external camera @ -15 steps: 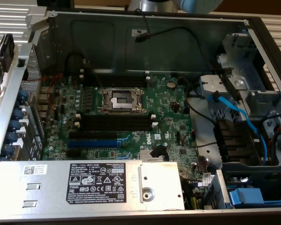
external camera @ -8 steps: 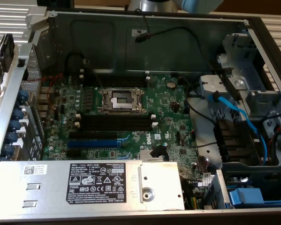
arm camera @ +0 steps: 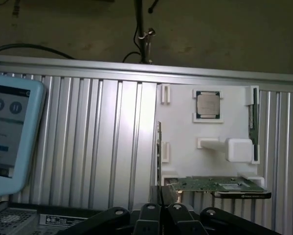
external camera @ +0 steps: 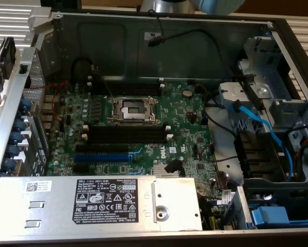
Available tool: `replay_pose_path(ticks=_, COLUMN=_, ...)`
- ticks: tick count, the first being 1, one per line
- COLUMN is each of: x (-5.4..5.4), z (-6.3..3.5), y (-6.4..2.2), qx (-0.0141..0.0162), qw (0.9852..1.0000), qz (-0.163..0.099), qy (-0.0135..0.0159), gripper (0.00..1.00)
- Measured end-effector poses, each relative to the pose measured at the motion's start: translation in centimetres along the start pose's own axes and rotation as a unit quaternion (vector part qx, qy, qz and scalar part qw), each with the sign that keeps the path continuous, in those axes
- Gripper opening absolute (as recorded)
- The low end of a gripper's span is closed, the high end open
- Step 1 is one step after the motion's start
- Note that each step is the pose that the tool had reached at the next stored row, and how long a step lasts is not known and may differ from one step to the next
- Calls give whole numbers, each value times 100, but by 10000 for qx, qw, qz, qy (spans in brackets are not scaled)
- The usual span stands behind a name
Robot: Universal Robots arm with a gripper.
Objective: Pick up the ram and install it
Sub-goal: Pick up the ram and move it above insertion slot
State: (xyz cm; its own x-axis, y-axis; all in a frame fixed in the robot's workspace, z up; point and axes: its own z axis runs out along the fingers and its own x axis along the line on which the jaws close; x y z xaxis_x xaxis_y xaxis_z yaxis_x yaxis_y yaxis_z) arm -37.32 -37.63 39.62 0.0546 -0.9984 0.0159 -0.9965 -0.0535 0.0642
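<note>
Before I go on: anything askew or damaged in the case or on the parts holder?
Nothing stands out. The black memory slots on the motherboard are empty and look intact. The ram is held edge-on in the gripper, and the processor lies square in its pocket.

Even light fills an open computer case; the wrist view is dimmer and harsher.

In the exterior view the ribbed metal [external camera: 10, 15] at 11 o'clock is washed out white, the power supply cover [external camera: 56, 213] at 7 o'clock shines pale, and the drive bay [external camera: 277, 170] at 4 o'clock sinks into shadow. In the wrist view glare streaks the ribbed panel [arm camera: 136, 142], the tablet screen [arm camera: 9, 132] glows, and the gripper [arm camera: 158, 220] is near-black.
</note>
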Motion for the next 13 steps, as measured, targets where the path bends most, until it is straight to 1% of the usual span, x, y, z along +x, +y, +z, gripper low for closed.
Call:
replay_pose_path(ticks=2, x=10, z=-6, y=-34, qx=41, qw=10000, qz=0, qy=1, gripper=12)
replay_pose_path(ticks=5, x=37, z=-26, y=-132, qx=162, qw=9999, qz=2, qy=3, gripper=12)
replay_pose_path(ticks=6, x=46, z=-33, y=-175, qx=187, qw=9998, qz=2, qy=5, gripper=12)
replay_pose_path(ticks=7, x=55, z=-40, y=-225, qx=206, qw=9998, qz=3, qy=6, gripper=12)
replay_pose_path(ticks=8, x=64, z=-46, y=-280, qx=220, qw=9998, qz=3, qy=7, gripper=12)
replay_pose_path(ticks=13, x=88, z=-64, y=-442, qx=243, qw=9997, qz=3, qy=8, gripper=12)
